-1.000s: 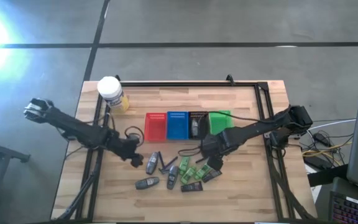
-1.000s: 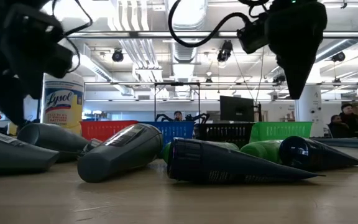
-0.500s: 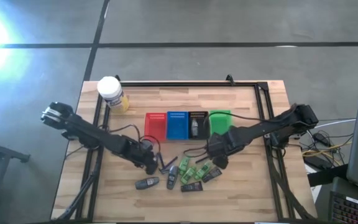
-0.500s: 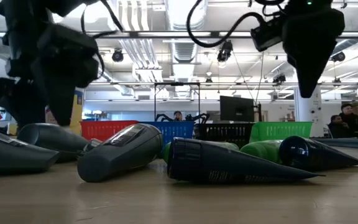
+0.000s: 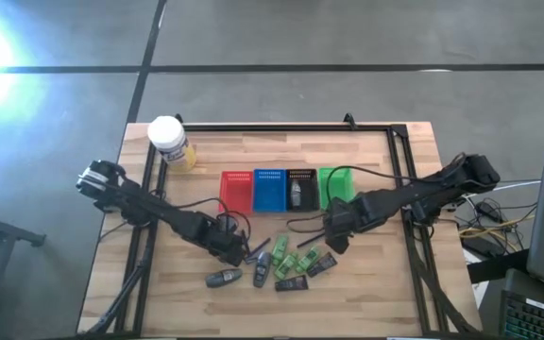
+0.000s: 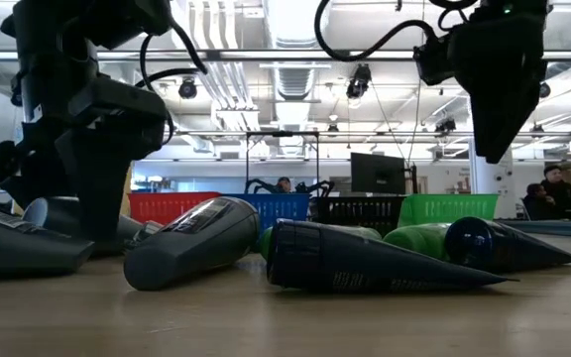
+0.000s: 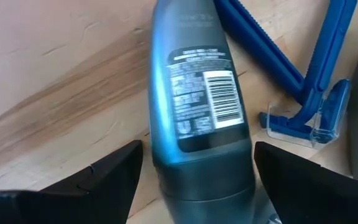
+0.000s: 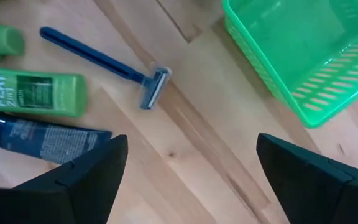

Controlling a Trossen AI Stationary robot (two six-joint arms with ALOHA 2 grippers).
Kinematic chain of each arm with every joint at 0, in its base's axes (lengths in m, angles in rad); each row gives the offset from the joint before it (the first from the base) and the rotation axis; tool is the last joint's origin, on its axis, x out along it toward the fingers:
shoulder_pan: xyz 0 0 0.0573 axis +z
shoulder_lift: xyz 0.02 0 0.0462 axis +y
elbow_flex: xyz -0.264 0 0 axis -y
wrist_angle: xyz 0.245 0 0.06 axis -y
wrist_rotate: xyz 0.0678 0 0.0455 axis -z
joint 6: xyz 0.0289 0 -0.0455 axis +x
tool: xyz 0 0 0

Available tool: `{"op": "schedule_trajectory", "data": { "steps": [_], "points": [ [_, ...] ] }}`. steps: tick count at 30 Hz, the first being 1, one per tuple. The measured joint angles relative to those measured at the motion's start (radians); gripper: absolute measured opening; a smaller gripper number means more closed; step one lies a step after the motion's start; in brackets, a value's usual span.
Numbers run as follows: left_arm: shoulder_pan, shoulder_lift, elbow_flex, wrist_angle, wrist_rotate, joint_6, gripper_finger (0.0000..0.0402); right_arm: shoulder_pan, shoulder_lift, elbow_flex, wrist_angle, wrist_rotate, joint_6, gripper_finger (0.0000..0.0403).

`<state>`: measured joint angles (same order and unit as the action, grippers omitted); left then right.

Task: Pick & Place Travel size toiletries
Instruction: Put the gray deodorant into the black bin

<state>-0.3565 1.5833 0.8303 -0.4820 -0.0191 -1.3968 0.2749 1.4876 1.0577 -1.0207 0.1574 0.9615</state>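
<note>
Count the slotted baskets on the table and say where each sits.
4, in one row at mid-table: red basket leftmost, then blue basket, black basket holding a small item, and green basket rightmost. None seems hidden.

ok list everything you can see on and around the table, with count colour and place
baskets: four, red, blue, black, green, in a row mid-table; the black one holds one small item
jar: one, yellow with white cap, far left corner
grey tubes: a few, near edge, left part of the pile
green packets: several, bright green, right part of the pile
razors: at least two, blue, among the pile
dark tubes: two clear, near edge and right side of the pile
table: one, light wood, black frame
people: at least two, in the room behind
left gripper: open, straddling a grey tube
right gripper: open, above the table near the green basket
</note>
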Motion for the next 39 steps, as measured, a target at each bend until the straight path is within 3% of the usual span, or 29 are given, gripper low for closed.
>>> {"op": "schedule_trajectory", "data": {
  "steps": [4,13,18,21,27,30,34,39],
  "points": [
    [0.001,0.004,-0.001,-0.006,-0.001,0.020,0.0301,0.000,0.000,-0.002,0.034,0.001,0.006,0.0342],
    [0.001,0.000,-0.004,-0.025,-0.003,0.078,0.0212,0.000,0.000,-0.017,0.146,-0.002,0.060,0.0312],
    [-0.008,-0.036,0.028,-0.041,-0.026,0.194,0.0211,0.000,0.000,0.003,0.224,-0.062,0.062,0.0300],
    [-0.030,-0.092,0.077,-0.059,-0.122,0.314,0.0211,-0.011,-0.007,0.022,0.276,-0.092,0.061,0.0295],
    [-0.115,-0.184,0.174,-0.058,-0.461,0.653,0.0211,-0.066,-0.040,0.035,0.453,-0.168,0.058,0.0288],
    [-0.127,-0.192,0.214,-0.057,-0.575,0.808,0.0211,-0.100,-0.057,0.029,0.592,-0.217,0.060,0.0288],
    [-0.110,-0.179,0.270,-0.043,-0.615,0.992,0.0211,-0.126,-0.058,0.029,0.785,-0.256,0.060,0.0300],
    [-0.075,-0.153,0.304,-0.049,-0.611,1.059,0.0211,-0.131,-0.058,0.031,0.890,-0.264,0.076,0.0327]
  ]
}}
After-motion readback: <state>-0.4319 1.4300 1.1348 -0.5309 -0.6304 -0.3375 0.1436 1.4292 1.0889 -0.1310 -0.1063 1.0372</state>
